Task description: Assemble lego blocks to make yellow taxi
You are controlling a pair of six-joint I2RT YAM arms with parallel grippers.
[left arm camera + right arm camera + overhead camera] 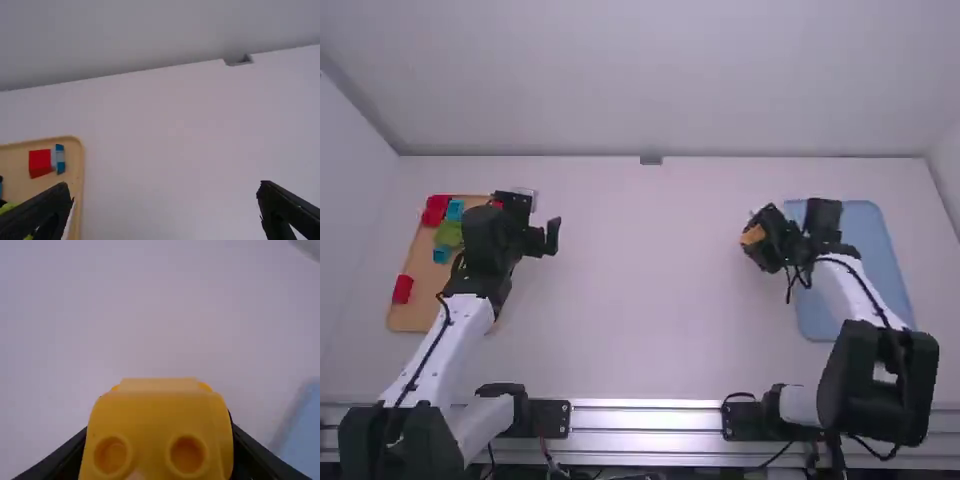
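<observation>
Holding the yellow studded plastic block point(155, 412) near the blue tray point(860, 290), my right pincer point(159, 432) gripped it | left pincer point(164, 185) gaped, empty, by the tan tray point(414, 318) | likely positioning for assembly; next called for tabletop point(650, 290) placement, I judged

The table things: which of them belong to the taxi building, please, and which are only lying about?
For the job:
yellow block, held in the right hand
left hand, open

Probably only lying about:
red blocks, teal blocks and green block, on the tan tray
blue tray
</observation>
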